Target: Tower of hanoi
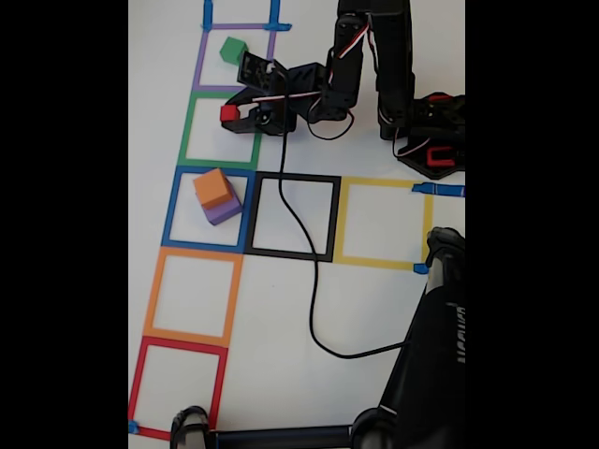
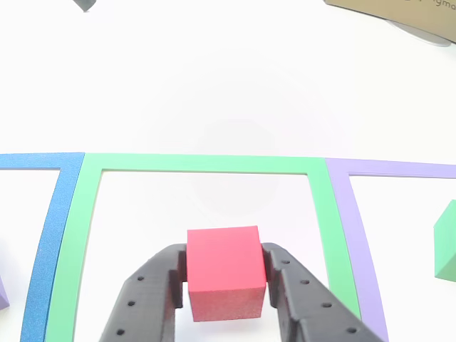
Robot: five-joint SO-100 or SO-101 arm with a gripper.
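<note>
The red cube (image 2: 225, 274) sits between the two black fingers (image 2: 146, 296) of the hand (image 2: 225, 299), which is closed onto its left and right faces; in the other view the cube lies inside the green taped square (image 2: 199, 164), toward that square's near edge. Whether the cube rests on the white surface (image 2: 228, 85) or is lifted just off it cannot be told. In the fixed view the red cube (image 1: 228, 113) appears at the tip of the hand (image 1: 231, 114), over the green square (image 1: 221, 132), with the black arm (image 1: 318, 89) reaching in from the right.

A green cube (image 1: 233, 50) stands in the purple square (image 1: 234, 58) just above the green one in the fixed view; in the other view only its edge (image 2: 447, 249) shows at the right, within the purple square (image 2: 399, 169). Below the green square, the blue square (image 1: 208, 209) holds an orange cube (image 1: 212, 188) stacked on a purple cube (image 1: 225, 210), the two turned slightly askew to the tape.

To the right of the blue square lie a black square (image 1: 297, 217) and then a yellow square (image 1: 382, 223); below it come an orange square (image 1: 192, 296) and a red square (image 1: 178, 388). A black cable (image 1: 314, 299) runs down from the arm across the black square and curves off to the right. The arm's base (image 1: 432, 136), black with red parts, sits at the upper right of the surface.
</note>
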